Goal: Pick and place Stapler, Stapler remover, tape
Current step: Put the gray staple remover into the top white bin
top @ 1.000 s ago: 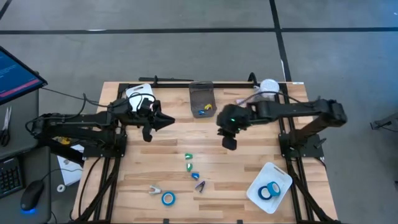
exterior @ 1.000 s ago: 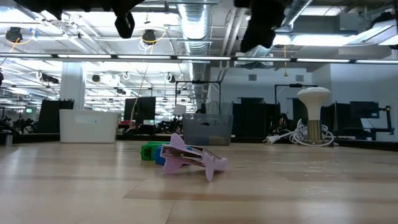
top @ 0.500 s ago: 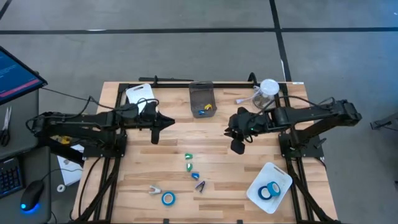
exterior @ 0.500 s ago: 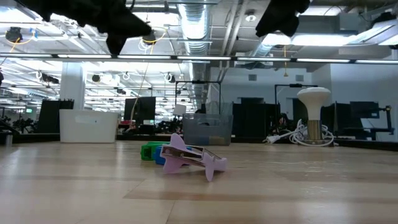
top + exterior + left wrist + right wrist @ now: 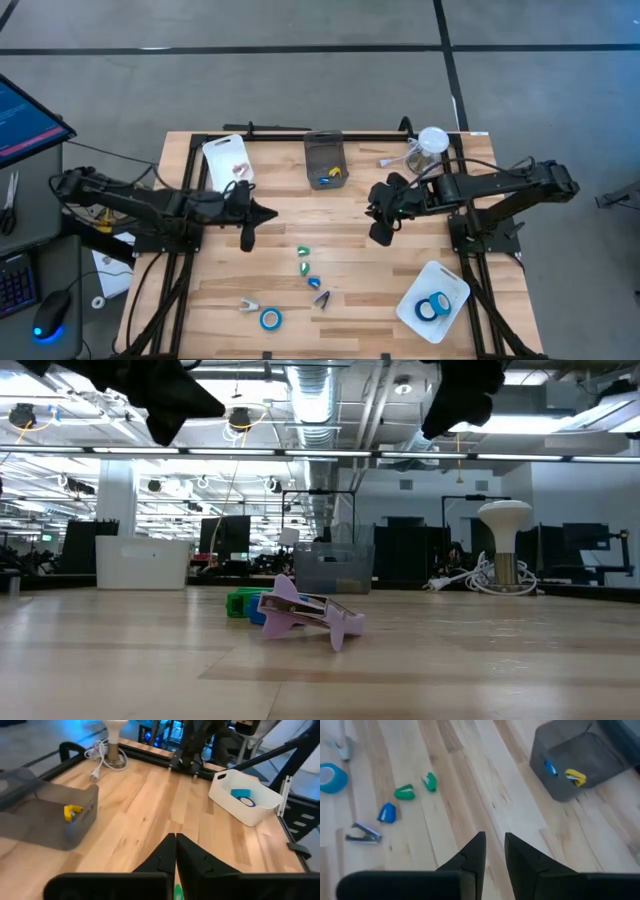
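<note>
A pale planked wooden table [image 5: 350,270] is seen. One ring-shaped blue tape [image 5: 270,319] lies near its front edge; two lie in the white bin [image 5: 450,283]. The left gripper [image 5: 262,213], narrowly parted a second ago, is now pressed shut, empty. The right gripper [image 5: 380,234] is held slightly parted, empty.

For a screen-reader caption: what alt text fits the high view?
Overhead view of a wooden table: two dark arms hover empty, left gripper shut. Small green and blue items lie mid-table, one blue tape roll near the front, two more in a white bin.
</note>
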Robot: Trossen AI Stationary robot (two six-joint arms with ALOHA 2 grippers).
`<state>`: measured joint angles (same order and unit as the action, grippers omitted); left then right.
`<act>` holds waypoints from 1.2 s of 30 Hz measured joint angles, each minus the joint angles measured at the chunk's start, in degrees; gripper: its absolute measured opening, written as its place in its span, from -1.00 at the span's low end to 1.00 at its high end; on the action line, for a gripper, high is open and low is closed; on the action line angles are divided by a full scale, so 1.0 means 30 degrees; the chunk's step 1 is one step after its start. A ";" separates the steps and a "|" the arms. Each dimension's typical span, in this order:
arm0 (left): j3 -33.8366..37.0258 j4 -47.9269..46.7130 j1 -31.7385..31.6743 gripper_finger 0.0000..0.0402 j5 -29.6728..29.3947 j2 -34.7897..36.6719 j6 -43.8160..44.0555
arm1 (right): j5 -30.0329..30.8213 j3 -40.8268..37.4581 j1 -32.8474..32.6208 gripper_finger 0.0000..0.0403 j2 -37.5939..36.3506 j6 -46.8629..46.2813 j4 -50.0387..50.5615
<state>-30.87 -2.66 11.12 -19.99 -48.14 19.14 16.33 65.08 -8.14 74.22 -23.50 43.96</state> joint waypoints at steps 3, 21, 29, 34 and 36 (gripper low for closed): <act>0.0000 -0.0493 0.1255 -0.98 -0.0472 0.0000 0.0976 | 0.0302 -0.0015 -0.0049 -0.69 0.0007 -0.0035 0.0183; -0.3810 -0.9697 0.5216 -0.99 -0.1339 -0.1603 0.4493 | 0.0725 -0.0015 0.0282 -0.69 0.0015 -0.0039 0.0790; -0.6412 -1.2761 0.5209 -0.99 0.1228 -0.6555 0.5872 | 0.0732 -0.0015 0.0284 -0.69 0.0015 -0.0039 0.0783; -0.7068 -1.3594 0.5568 -0.99 0.3798 -0.8616 0.8611 | 0.0732 -0.0015 0.0284 -0.69 0.0015 -0.0032 0.0790; -0.7262 -1.3566 0.5971 -0.99 0.4403 -0.9284 0.9965 | 0.0732 -0.0015 0.0284 -0.69 0.0015 -0.0032 0.0790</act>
<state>-52.66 -43.35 29.03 -6.79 -75.99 49.03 18.52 65.04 -7.29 74.26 -23.59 46.33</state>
